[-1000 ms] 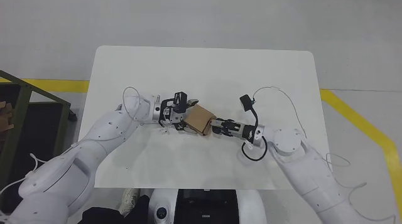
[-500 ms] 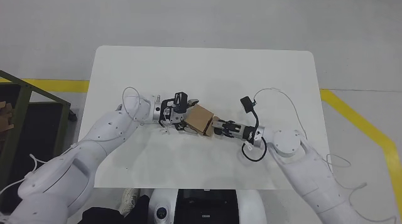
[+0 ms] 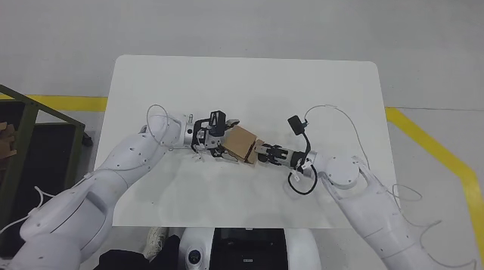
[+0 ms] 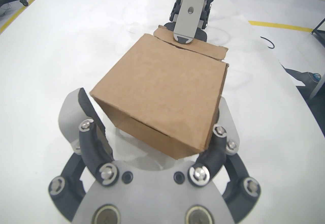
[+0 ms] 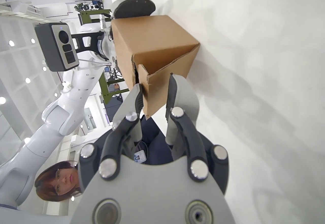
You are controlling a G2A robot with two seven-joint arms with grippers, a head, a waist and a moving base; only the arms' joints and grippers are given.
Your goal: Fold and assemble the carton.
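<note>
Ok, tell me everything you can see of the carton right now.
The carton is plain brown corrugated cardboard, folded into a small box shape, lying on the white table. Its closed end faces the left gripper, which straddles it; at the opposite end the right gripper pinches a projecting flap.

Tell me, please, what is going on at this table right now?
The robot is assembling a brown carton on the white table. The left gripper straddles the closed end with its fingers open, while the right gripper pinches a flap at the opposite end. That flap is not yet folded shut.
</note>
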